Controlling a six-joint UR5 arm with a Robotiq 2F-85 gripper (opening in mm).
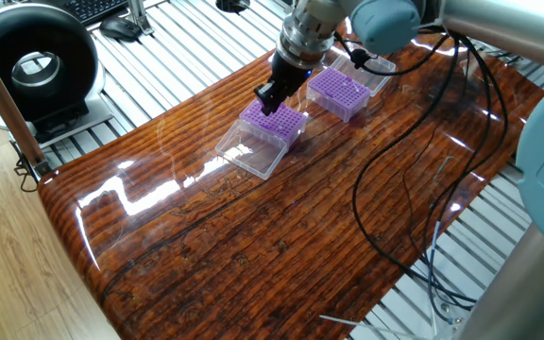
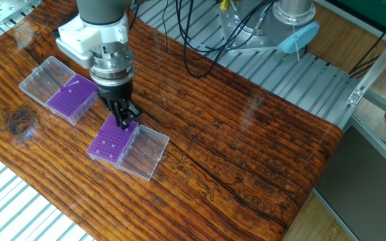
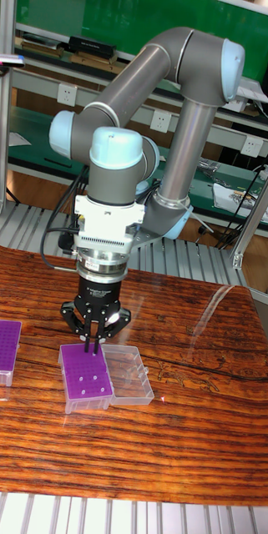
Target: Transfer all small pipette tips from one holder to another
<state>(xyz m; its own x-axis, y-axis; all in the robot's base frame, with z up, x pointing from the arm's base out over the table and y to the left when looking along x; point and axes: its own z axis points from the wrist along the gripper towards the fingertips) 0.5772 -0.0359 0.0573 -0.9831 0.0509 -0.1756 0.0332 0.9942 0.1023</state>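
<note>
Fingers of my black two-finger gripper (image 1: 268, 97) hang nearly closed at upper centre of one fixed view, over the nearer purple plastic tip box (image 1: 274, 121), its clear hinged lid (image 1: 249, 148) lying open for access, though whether I pinch a tip I cannot tell. Across in the other fixed view, my tips sit over that box's far edge at centre left, while the second purple tip box (image 2: 72, 100) waits at upper left. Seen in the tall fixed view, a few small pale pipette tips (image 3: 83, 383) dot the box at lower left, so I judge it the receiving holder.
</note>
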